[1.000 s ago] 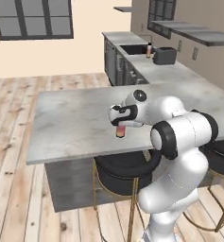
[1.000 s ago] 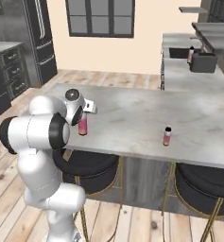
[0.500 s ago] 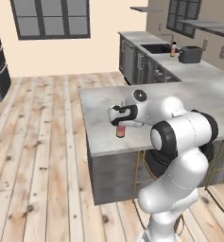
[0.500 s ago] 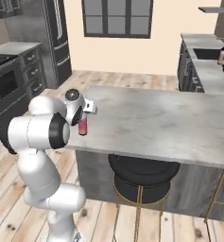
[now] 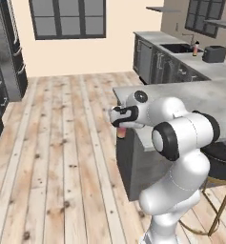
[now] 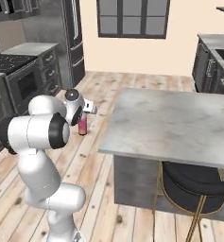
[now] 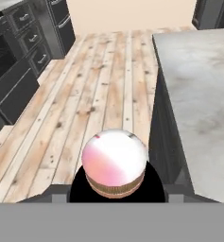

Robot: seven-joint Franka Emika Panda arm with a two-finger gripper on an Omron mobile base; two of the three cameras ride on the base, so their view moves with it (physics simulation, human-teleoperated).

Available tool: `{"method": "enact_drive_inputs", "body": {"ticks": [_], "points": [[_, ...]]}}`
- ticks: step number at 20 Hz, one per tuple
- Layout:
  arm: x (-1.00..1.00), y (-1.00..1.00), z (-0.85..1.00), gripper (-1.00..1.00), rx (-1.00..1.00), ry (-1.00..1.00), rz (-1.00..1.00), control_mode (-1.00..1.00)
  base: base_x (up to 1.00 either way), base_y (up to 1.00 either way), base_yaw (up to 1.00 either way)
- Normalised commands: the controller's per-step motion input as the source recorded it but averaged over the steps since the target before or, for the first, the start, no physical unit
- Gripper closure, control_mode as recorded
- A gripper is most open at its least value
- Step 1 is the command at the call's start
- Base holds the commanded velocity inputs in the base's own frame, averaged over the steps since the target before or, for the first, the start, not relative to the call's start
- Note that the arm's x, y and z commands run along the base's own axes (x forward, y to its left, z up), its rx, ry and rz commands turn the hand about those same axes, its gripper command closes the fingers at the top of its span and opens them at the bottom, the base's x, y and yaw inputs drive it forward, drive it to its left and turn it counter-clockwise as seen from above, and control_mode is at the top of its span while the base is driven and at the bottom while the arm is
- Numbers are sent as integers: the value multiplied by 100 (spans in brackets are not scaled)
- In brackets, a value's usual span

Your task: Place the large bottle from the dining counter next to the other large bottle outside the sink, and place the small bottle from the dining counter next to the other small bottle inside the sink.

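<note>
My gripper (image 5: pixel 122 127) is shut on the large bottle (image 5: pixel 122 133), a pink-red bottle that hangs upright below the hand, over the wooden floor just off the left corner of the dining counter (image 5: pixel 200 95). The right base view has the same bottle (image 6: pixel 82 125) under the gripper (image 6: pixel 83 117), left of the counter (image 6: pixel 179 123). Looking down in the hand view, I see the bottle's pale pink cap (image 7: pixel 114 160) close up, with the counter's edge (image 7: pixel 198 90) to its right. Far back, another bottle (image 5: pixel 196 48) stands by the sink (image 5: pixel 179 47).
A dark toaster (image 5: pixel 213 54) sits on the back counter right of the sink. Black stools (image 6: pixel 193 182) are tucked under the dining counter. A fridge (image 6: pixel 71 38) and an oven range (image 6: pixel 19 80) line the left wall. Open wooden floor (image 5: pixel 62 157) spreads to the left.
The whole picture has shifted: the base has driven left, so the dining counter now lies to the right. The bottle stays in the gripper, now hanging over floor instead of countertop.
</note>
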Motion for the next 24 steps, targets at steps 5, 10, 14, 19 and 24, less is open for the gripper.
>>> {"method": "enact_drive_inputs", "body": {"ticks": [5, 10, 14, 19, 24], "points": [[0, 0, 0, 100, 0, 0, 0, 100, 29, 71, 0], [0, 0, 0, 100, 0, 0, 0, 100, 68, 56, 0], [0, 0, 0, 100, 0, 0, 0, 100, 89, 46, 0], [0, 0, 0, 100, 0, 0, 0, 100, 93, 34, 0], [0, 0, 0, 100, 0, 0, 0, 100, 97, 32, 0]]}}
